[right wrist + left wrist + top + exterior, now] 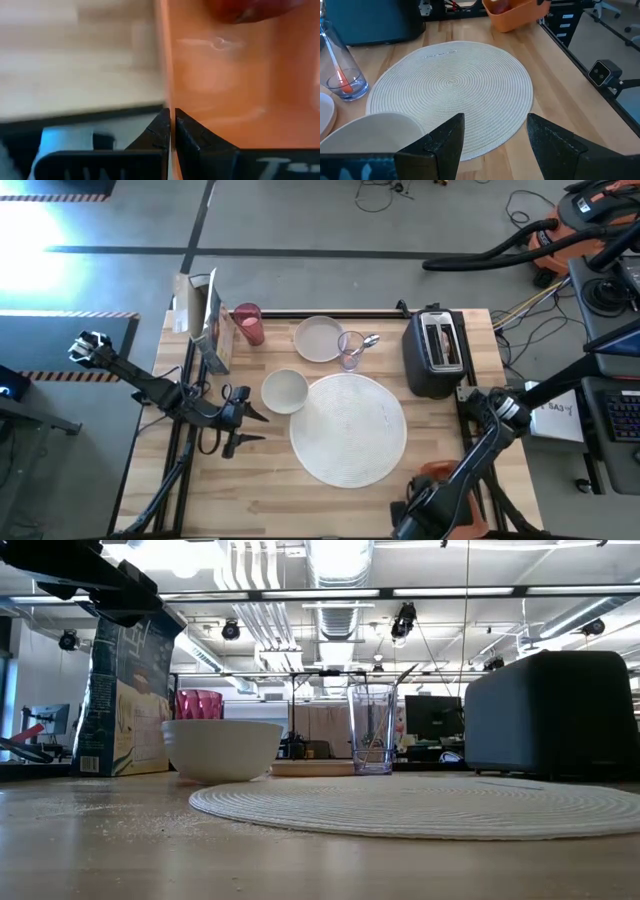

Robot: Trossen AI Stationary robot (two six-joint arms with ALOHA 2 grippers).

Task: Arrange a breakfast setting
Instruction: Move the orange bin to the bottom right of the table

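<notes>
The round white woven placemat (348, 428) lies at the table's middle. A white bowl (285, 390) stands at its left edge, and a pale plate (318, 338) lies beyond it. A clear glass (350, 352) holds the metal spoon (368, 340). The pink cup (248, 323) stands at the far left. My left gripper (495, 122) hovers open just left of the bowl, pointing across the placemat. My right gripper (171, 117) is shut and points down over an orange bin (440, 473) at the near edge. Something red (250, 10) lies in the bin. My right gripper's shut fingers (192, 137) come from above and stand right at the orange bin's wall (166, 75), which lines up with the seam between them. I cannot tell whether they touch it.
A cereal box (205, 320) stands at the far left next to the pink cup. A black toaster (437, 352) stands at the far right. Bare wood shows along the near edge, left of the bin.
</notes>
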